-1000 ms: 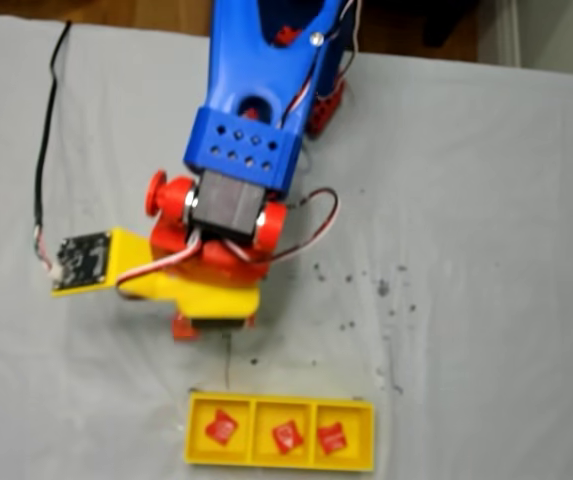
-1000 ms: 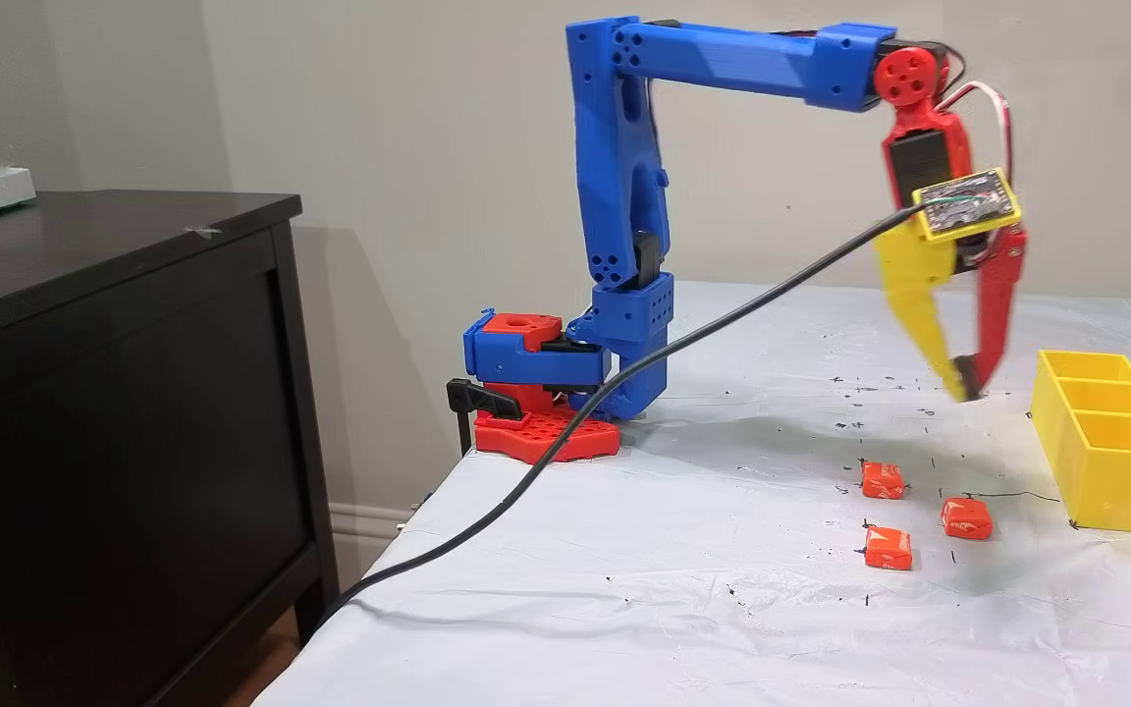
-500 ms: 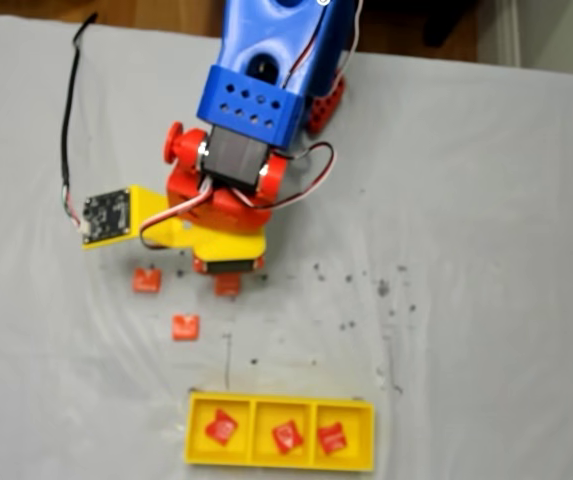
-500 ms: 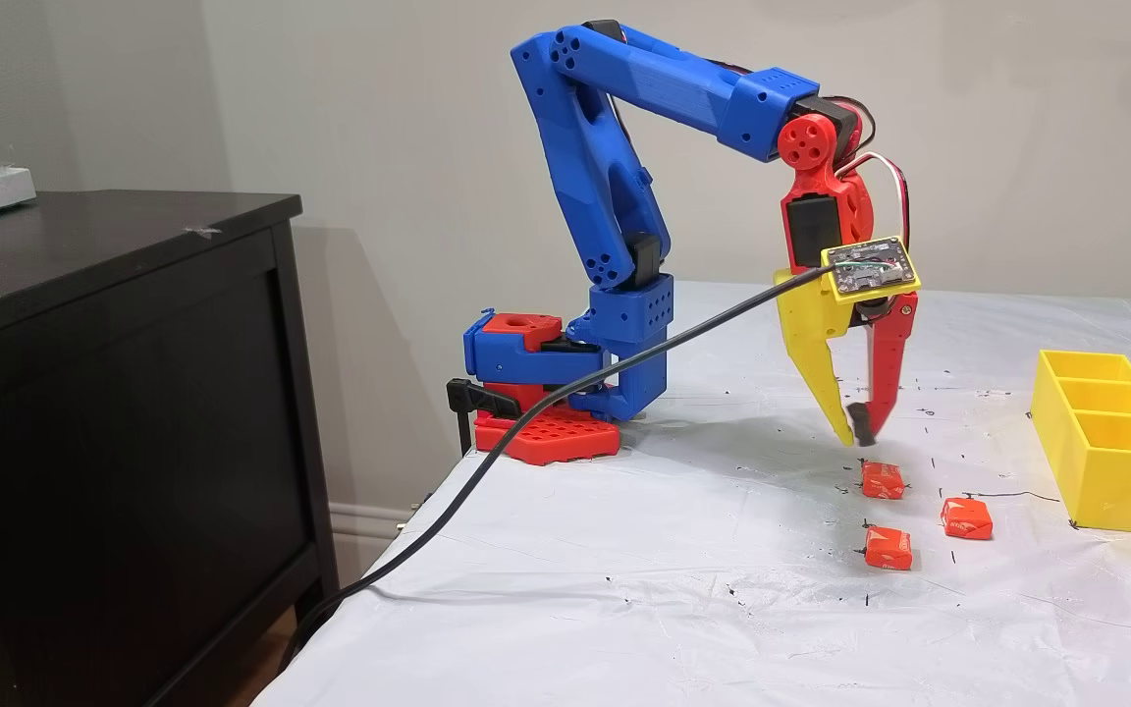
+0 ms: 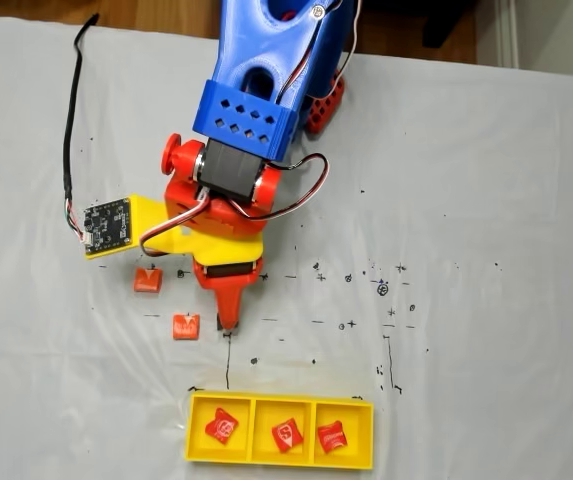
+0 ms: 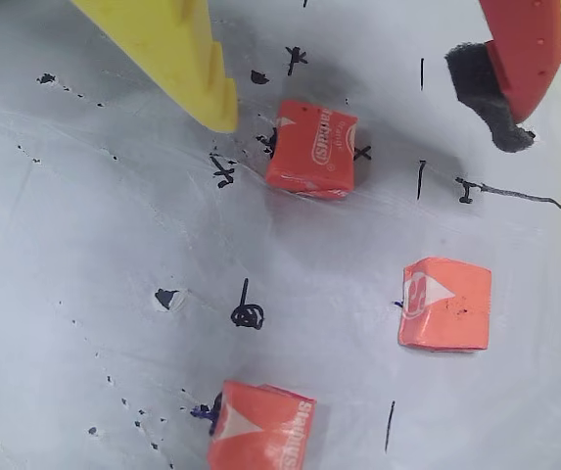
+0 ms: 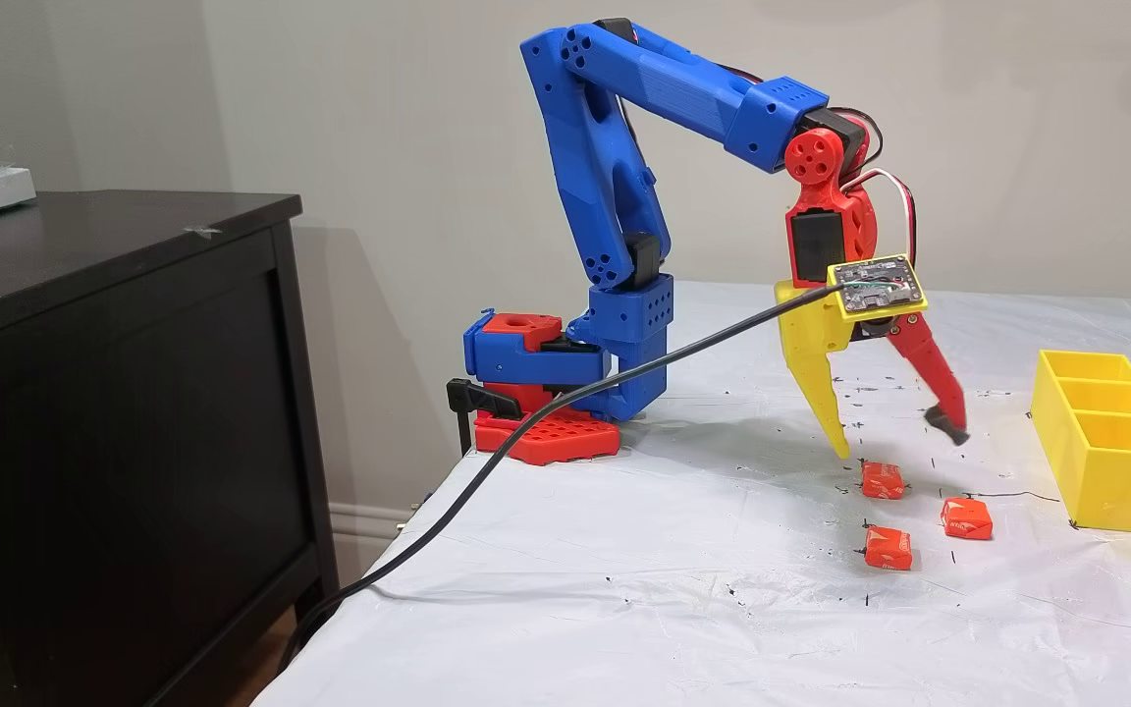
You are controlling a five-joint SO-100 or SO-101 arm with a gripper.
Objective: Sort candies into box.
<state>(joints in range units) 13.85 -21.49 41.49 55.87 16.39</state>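
Gripper [image 7: 901, 444] hung point-down over the table, jaws spread wide and holding nothing; yellow finger [image 6: 177, 59] on one side, red finger [image 6: 520, 49] with its dark pad on the other. In the wrist view the nearest candy [image 6: 310, 148] lay on the cloth between the two tips, just beside the yellow finger and well apart from the red one; neither touched it. From the side view the tips stood a little above the cloth, so the closing step looked not yet begun. Two more candies lay loose further out: one [image 6: 445, 304] right of centre in the wrist view, another [image 6: 261, 425] at its bottom edge. The side view showed all three in a small cluster [image 7: 919, 511] left of the box [image 7: 1120, 481]. Box sat well apart from the gripper, at the near edge of the overhead-looking fixed view [image 5: 198, 430]. Each of its three compartments held one candy: left [image 5: 220, 426], middle [image 5: 287, 434], right [image 5: 331, 436]. Judgement: about half done, three in, three left on the cloth. Cloth [image 5: 486, 200] was marked with black pen ticks and crosses near the loose candies. Arm [image 7: 615, 187] blue, base at the far left of the table; a black cable [image 7: 526, 432] trailed off the edge.
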